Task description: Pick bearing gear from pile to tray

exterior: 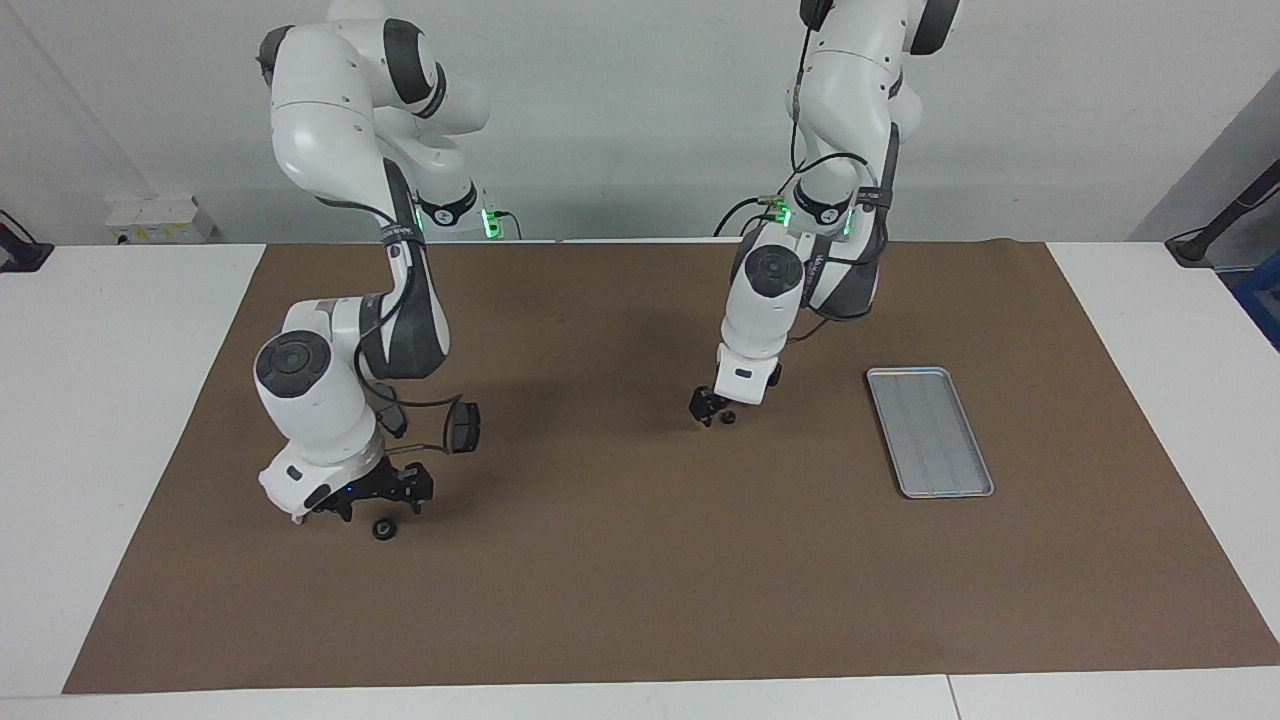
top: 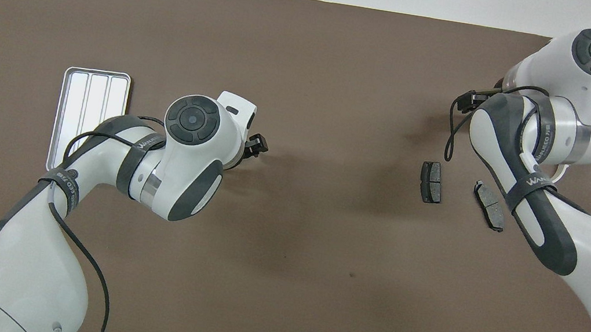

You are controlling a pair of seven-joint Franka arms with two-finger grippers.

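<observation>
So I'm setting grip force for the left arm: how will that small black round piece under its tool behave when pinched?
The small black round piece looks solid and squat, so probably stiff and unlikely to crush. Lying flat on the brown mat, it shouldn't roll, though it might if tipped on edge. Being so small beside the left tool, it could slip or pop out of an off-centre pinch.

open mat mid-table, brake pads beside right arm, tray unobstructed
</observation>
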